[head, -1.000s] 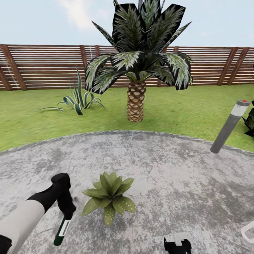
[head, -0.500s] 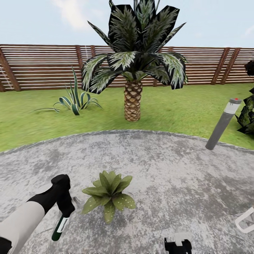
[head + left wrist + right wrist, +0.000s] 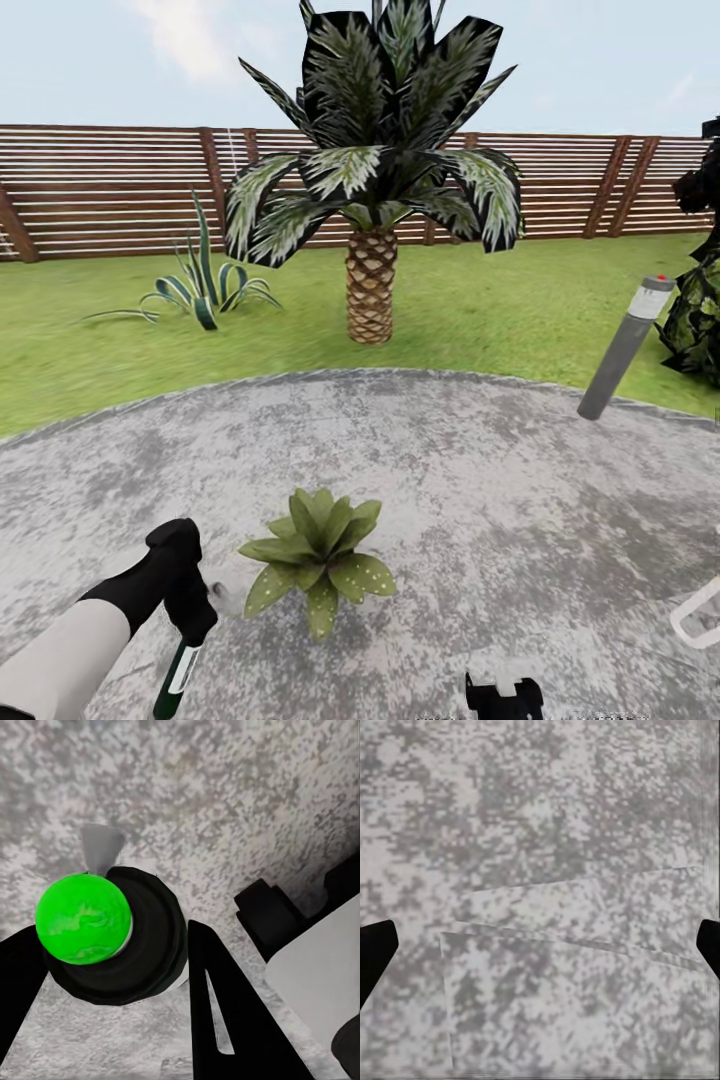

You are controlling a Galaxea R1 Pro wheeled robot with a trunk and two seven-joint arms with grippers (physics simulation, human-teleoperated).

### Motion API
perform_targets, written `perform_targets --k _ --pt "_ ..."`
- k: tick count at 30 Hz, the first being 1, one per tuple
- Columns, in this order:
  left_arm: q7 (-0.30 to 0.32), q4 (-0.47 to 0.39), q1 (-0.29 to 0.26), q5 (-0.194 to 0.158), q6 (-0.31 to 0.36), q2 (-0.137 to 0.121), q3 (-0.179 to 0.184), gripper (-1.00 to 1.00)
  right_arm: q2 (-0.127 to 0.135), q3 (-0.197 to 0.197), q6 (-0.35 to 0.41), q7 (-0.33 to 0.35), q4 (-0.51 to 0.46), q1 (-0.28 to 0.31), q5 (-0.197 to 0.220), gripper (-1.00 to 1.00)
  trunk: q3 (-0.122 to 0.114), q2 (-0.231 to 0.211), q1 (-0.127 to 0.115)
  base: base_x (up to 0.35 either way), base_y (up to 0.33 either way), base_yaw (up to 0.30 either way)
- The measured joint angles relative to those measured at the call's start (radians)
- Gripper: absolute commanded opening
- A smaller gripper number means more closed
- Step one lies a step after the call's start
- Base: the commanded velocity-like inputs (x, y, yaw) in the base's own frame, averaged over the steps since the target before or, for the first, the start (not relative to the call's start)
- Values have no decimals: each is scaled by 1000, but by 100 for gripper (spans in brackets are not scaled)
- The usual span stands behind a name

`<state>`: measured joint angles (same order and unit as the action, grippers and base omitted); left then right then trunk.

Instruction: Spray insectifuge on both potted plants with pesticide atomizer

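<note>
Grey mottled paving [image 3: 520,480] is backed by lawn and slat fence; pesticide atomizer [image 3: 178,672] is clamped in the left pincer [image 3: 190,625], at 9 o'clock of the potted plant [image 3: 318,562]; right pincer [image 3: 540,945] is spread open.

Paving [image 3: 480,480] looks like rough mottled grey stone, matt. Fence [image 3: 100,190] is brown wood slats; bottle [image 3: 178,672] smooth dark-green plastic w/ white label

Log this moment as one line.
left gripper: holds dark-green atomizer bottle | beside low green potted plant | right gripper: open over grey paving
</note>
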<state>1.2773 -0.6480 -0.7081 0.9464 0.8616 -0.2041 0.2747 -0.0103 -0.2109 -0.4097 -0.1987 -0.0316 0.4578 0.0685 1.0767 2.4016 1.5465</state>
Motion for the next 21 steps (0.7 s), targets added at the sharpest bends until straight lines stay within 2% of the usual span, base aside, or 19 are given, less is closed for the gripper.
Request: perform_targets --k 4,8,13,18,21 --pt "-4 0 1 -2 0 0 -3 -100 0 0 0 0 0 0 0 100 0 0 0 -233 56 -262" --pt "-4 -1 1 -2 1 -1 -7 -100 -1 0 1 0 -2 0 1 100 0 0 0 -259 198 -52" --pt "-5 0 1 -2 3 -1 -5 -100 -2 0 1 0 -1 0 1 100 0 0 0 -21 292 -43" --pt "-5 0 1 -2 3 0 -6 -100 0 2 1 0 -1 0 1 100 -1 0 0 70 296 -235" --pt "-6 0 1 -2 3 1 -8 -100 0 2 0 0 0 0 1 100 -2 0 0 34 111 -259"
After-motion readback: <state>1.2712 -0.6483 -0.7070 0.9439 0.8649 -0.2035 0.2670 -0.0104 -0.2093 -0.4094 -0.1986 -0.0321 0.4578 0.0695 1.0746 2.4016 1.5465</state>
